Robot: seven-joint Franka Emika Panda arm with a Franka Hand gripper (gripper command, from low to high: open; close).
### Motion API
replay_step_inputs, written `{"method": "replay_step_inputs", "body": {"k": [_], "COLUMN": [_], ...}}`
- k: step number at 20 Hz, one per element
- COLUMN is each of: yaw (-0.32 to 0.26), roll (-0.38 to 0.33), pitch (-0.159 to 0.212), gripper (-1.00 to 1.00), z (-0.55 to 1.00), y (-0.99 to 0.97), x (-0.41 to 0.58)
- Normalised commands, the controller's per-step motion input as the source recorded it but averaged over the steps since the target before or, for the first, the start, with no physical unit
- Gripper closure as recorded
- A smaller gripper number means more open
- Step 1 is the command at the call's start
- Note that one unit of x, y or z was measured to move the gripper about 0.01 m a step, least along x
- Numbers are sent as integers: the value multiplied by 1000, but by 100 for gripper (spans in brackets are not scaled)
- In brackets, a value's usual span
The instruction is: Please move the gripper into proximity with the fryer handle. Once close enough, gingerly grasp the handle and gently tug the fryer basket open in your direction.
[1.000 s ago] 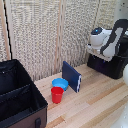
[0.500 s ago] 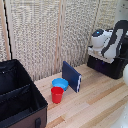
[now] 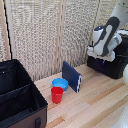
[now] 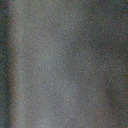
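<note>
Black fryer [image 3: 111,65] sits at far end of wooden counter [image 3: 95,100], on exterior view's right, against reed-screen wall [image 3: 50,35]. White arm [image 3: 107,39] hangs directly over fryer's front, hiding claw, handle and most of basket; cannot tell claw's opening or whether it holds anything. Wrist view only grey blur. Well apart toward exterior view's left: red cup [image 3: 57,94], blue bowl [image 3: 60,83], upright dark blue panel [image 3: 71,76], large black divided case [image 3: 17,97].
</note>
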Motion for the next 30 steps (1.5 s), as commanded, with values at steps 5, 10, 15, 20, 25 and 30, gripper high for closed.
{"method": "replay_step_inputs", "body": {"k": [5,10,15,20,25,30], "yaw": [-118,-11,-20,-76,-77,-69], "roll": [274,36,0,0,0,0], "pitch": [57,-22,-98,-148,-122,-5], "gripper": [100,100,100,100,100,100], "z": [38,-246,-118,51,37,-124], "y": [512,959,979,921,919,895], "x": [0,-106,-41,58,100,306]}}
